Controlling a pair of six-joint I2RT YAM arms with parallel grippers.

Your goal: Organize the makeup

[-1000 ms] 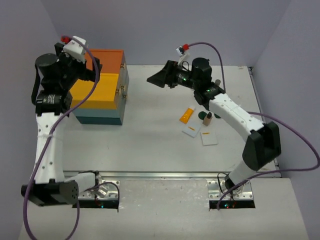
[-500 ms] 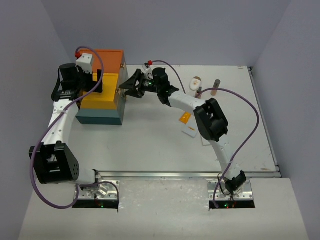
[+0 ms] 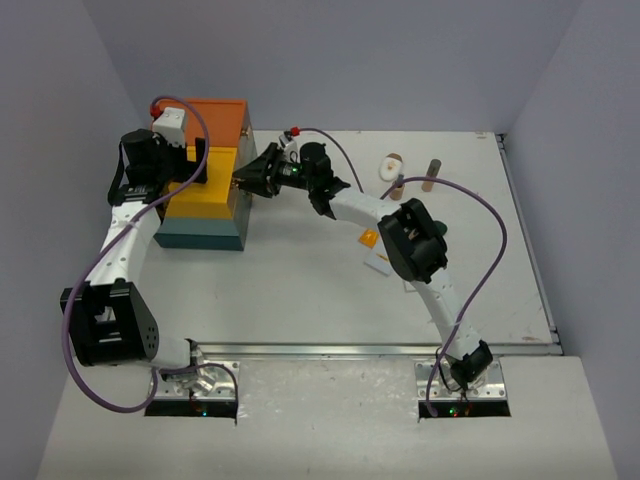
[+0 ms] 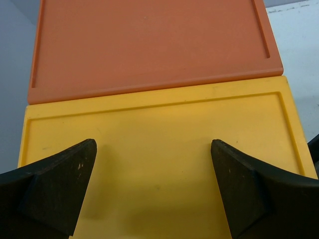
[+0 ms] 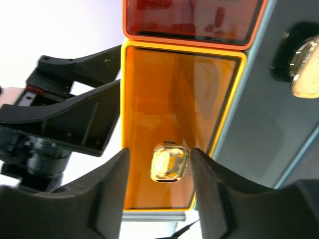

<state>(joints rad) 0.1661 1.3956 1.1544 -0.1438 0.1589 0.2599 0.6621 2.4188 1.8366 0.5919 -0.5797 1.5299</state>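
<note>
The makeup lies on the table's right half: a white round puff, two tan bottles, an orange tube and a flat white packet. One dark green disc shows just right of the right arm. My right gripper is at the front of the drawer box. In the right wrist view it is open, with a finger on each side of the gold knob of the yellow drawer and a gap on both sides. My left gripper is open and empty just above the box's yellow top.
The drawer box has an orange top tier, a yellow middle and a teal base. A second gold knob shows on the teal drawer front. The right arm stretches across the table's middle over the packets.
My right gripper has swung left from the table's middle to the box front and now brackets the yellow drawer's knob. My left gripper has settled over the box top.
</note>
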